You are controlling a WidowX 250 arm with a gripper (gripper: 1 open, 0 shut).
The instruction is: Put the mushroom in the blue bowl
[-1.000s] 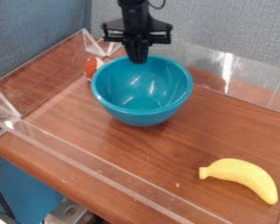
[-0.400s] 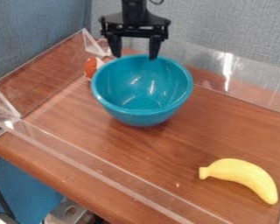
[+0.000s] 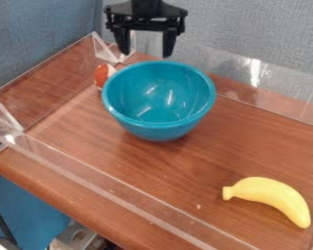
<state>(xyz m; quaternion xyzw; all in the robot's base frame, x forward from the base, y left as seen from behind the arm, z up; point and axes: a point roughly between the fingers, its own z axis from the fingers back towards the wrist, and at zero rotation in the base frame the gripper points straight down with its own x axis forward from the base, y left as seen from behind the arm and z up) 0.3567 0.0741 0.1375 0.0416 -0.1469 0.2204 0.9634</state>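
gripper [image 3: 146,37] hangs wide and empty above the blue bowl's [image 3: 159,112] far rim — mushroom [image 3: 103,72] lies outside, low beside the finger at image left, ungrasped — next: descend, close on it.

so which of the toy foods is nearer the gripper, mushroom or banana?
The mushroom: its red-orange cap peeks out behind the blue bowl, just below-left of the open gripper. The yellow banana lies far off, at the front right.

Even, soft light; the picture is small and slightly blurred. Pale glare streaks the clear walls [image 3: 245,73], a soft sheen lies inside the bowl [image 3: 159,98], and shadows stay faint.
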